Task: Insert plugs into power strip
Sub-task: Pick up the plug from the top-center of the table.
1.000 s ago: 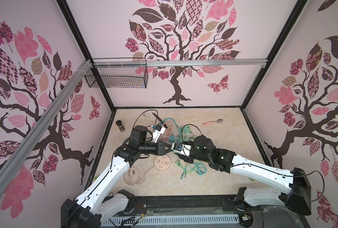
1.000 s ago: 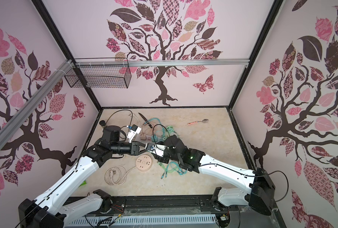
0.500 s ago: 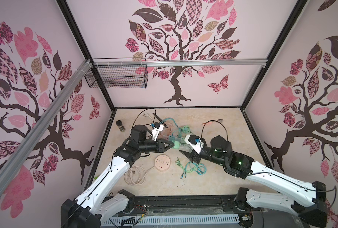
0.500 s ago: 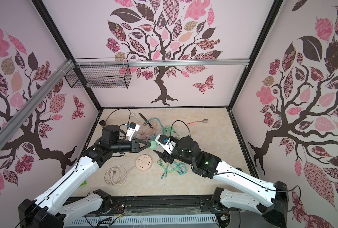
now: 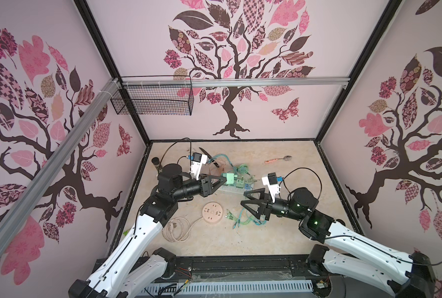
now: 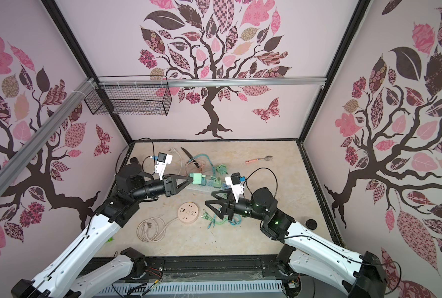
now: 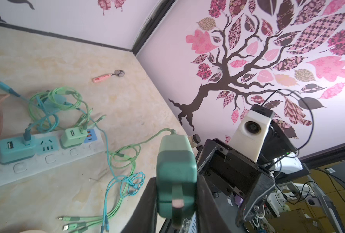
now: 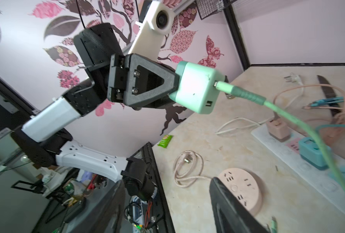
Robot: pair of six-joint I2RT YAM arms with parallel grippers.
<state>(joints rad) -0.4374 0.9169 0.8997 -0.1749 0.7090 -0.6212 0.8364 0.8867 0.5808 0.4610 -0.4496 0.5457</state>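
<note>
Pinching the mint-green boxy plastic charger plug (image 5: 228, 178) in the left end effector (image 5: 222, 180), aloft near the long white power strip (image 7: 62, 161) on the table (image 5: 279, 232), with the right end effector (image 5: 247, 198) spread and empty. Likely light, rigid, slick-shelled; best gripped across flat sides, minding drag from the braided green cable (image 8: 288, 113).

the right claw (image 5: 243, 198), close against the mint green plug (image 5: 228, 178) a second ago, has spread its jaws wider and pulled back well clear; the left claw (image 5: 222, 181) alone holds it now.
</note>
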